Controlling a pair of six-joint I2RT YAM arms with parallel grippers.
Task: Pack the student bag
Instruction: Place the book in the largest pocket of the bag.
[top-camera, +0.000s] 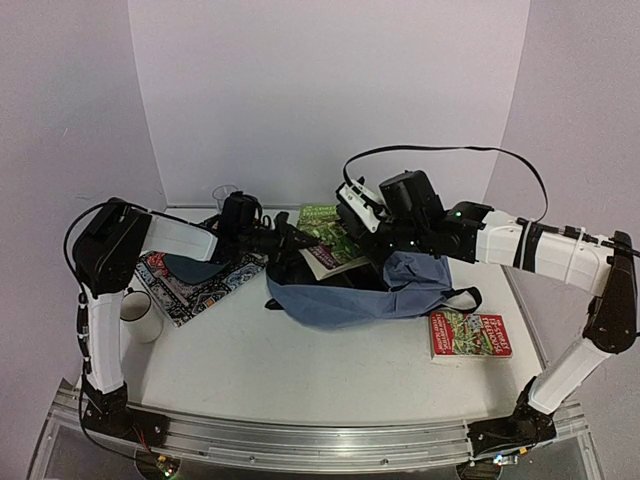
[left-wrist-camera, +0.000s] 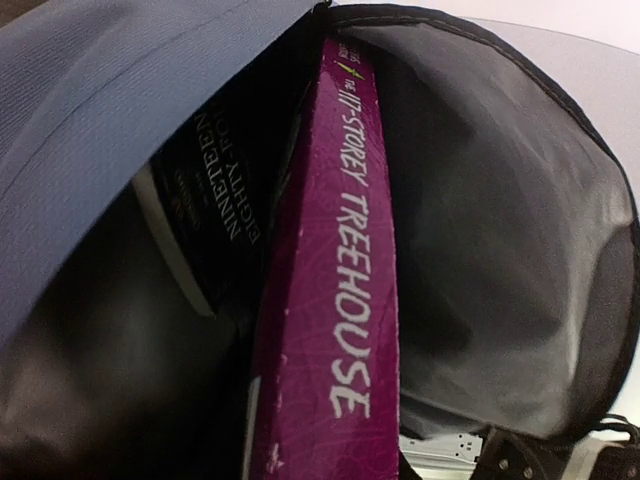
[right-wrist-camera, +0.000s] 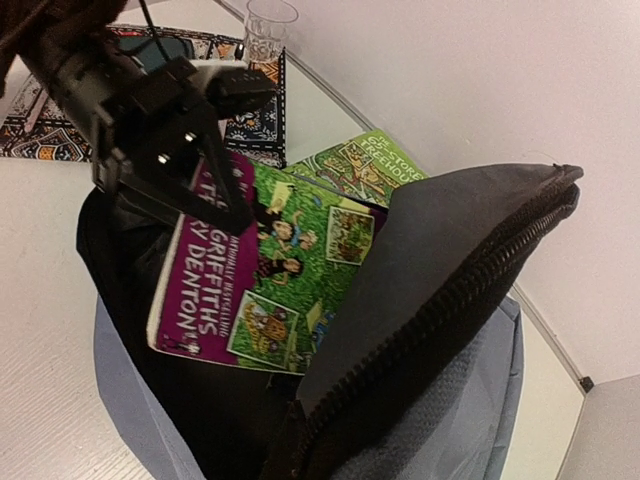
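Currently the student bag (top-camera: 345, 300) is lying on its side at the middle of the bench (top-camera: 300, 370), its mouth gaping toward the far left and its upper flap standing raised under the right arm. The left gripper (right-wrist-camera: 222, 200) is reaching into that mouth and appears to be clamping the top of the 117-Storey Treehouse book (right-wrist-camera: 290, 270); one dark finger is lying across the cover and the purple spine is running straight down the left wrist view into the dark lining. That book is sitting roughly half inside, with its upper part showing above the rim. Beside it, deeper in the bag, a Nineteen Eighty-Four book (left-wrist-camera: 215, 190) is already leaning against the lining, so by my reading one volume is packed and a second is going in. The right gripper (top-camera: 352, 222) is hovering at the raised flap and is probably propping the opening, but its fingers are hiding behind the zipper edge and I cannot tell whether they are closed. As for what is left, a red-covered book (top-camera: 470, 333) is lying on the bench just right of the bag and a green-covered book (top-camera: 322, 220) is lying just beyond its mouth; both are waiting outside, and the zipper is hanging open, so I am judging the packing to be somewhere near halfway
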